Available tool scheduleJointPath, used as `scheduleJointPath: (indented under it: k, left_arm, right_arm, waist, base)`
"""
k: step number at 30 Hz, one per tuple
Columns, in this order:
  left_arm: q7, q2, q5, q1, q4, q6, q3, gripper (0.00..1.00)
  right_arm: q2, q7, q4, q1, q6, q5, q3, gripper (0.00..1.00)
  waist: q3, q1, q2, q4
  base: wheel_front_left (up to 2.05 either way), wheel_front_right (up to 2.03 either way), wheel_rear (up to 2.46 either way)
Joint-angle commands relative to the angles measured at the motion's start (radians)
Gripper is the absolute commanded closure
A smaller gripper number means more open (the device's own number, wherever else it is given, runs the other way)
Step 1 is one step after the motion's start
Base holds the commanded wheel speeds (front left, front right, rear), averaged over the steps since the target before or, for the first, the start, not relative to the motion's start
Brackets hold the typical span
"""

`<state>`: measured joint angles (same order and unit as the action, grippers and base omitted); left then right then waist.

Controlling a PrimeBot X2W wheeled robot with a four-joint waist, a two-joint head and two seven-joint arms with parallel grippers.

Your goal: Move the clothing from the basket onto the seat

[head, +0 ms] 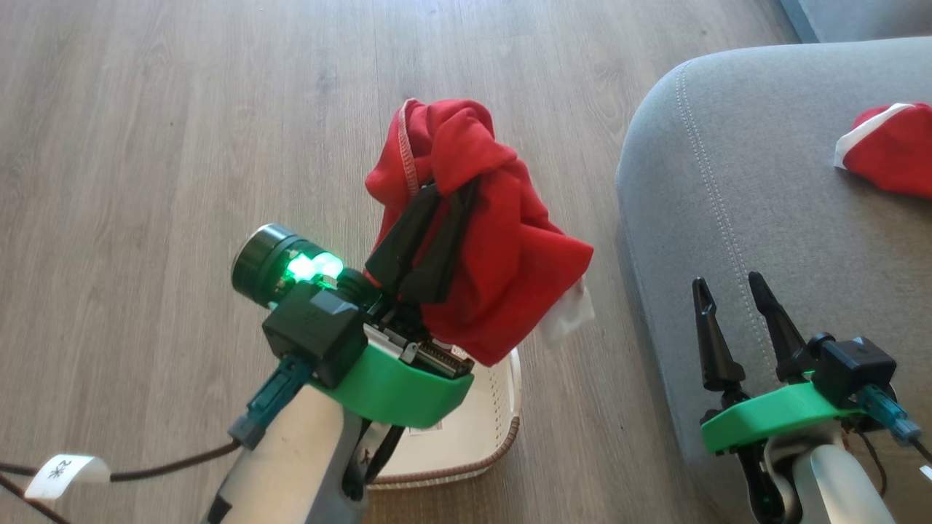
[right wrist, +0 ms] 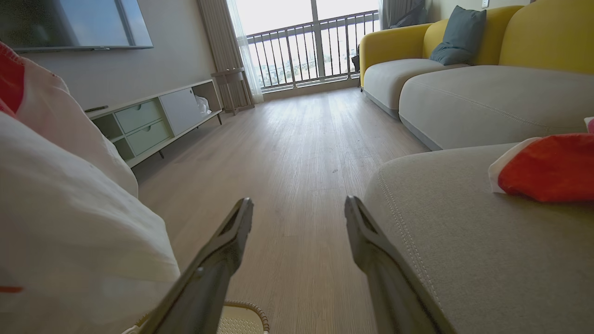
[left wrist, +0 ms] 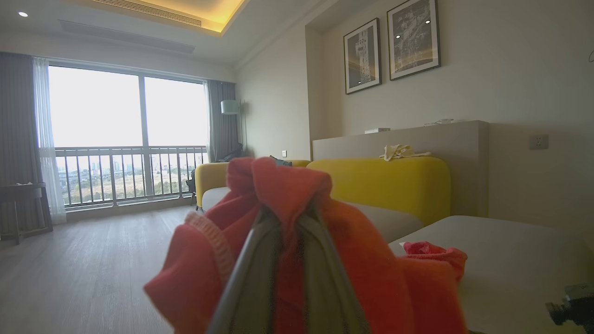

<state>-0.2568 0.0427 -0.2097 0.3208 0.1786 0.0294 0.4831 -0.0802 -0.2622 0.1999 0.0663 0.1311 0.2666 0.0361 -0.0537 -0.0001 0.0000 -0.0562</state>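
Head view has my left gripper (head: 451, 188) pinched tight on a red garment (head: 510, 269), so I've got it bunched up in the air over the basket (head: 502, 407). The basket sits on the wood floor (head: 145, 145) just beside the seat (head: 764, 218). The second garment (head: 892, 149) is lying on the seat, off to the right. My right gripper (head: 728, 279) is spread wide with nothing in it, hovering at the seat's near edge.
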Motion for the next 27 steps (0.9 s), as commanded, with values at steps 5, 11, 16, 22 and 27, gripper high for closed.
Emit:
scheduleJointPath:
  k: [5, 11, 16, 22, 27]
  left_arm:
    - [-0.005, 0.008, 0.012, 0.022, 0.033, -0.003, -0.037, 1.00]
    - [-0.005, 0.008, 0.019, 0.027, 0.030, -0.006, -0.048, 1.00]
    - [-0.005, 0.008, 0.026, 0.035, 0.025, -0.010, -0.064, 1.00]
    - [-0.005, 0.008, 0.030, 0.036, 0.018, -0.013, -0.074, 1.00]
    - [-0.005, 0.008, 0.034, 0.032, 0.010, -0.014, -0.082, 1.00]
  right_arm:
    - [-0.007, 0.000, -0.030, 0.005, 0.000, 0.004, 0.016, 0.00]
    - [-0.005, 0.000, -0.040, 0.014, 0.000, 0.030, 0.015, 0.00]
    - [-0.034, 0.000, -0.075, 0.028, 0.000, 0.015, 0.037, 0.00]
    - [-0.095, 0.000, -0.153, 0.042, 0.000, 0.033, 0.120, 0.00]
    - [-0.215, 0.000, -0.269, 0.056, 0.000, 0.043, 0.287, 0.00]
  waist:
    - [-0.001, 0.0001, 0.0000, -0.002]
    - [-0.010, 0.0001, 0.0000, -0.009]
    - [-0.019, 0.0001, 0.0000, -0.016]
    - [-0.022, 0.0001, 0.0000, -0.020]
    - [-0.022, 0.0001, 0.0000, -0.024]
  base:
    - [0.00, 0.00, 0.00]
    - [0.00, 0.00, 0.00]
    - [0.00, 0.00, 0.00]
    - [0.00, 0.00, 0.00]
    - [0.00, 0.00, 0.00]
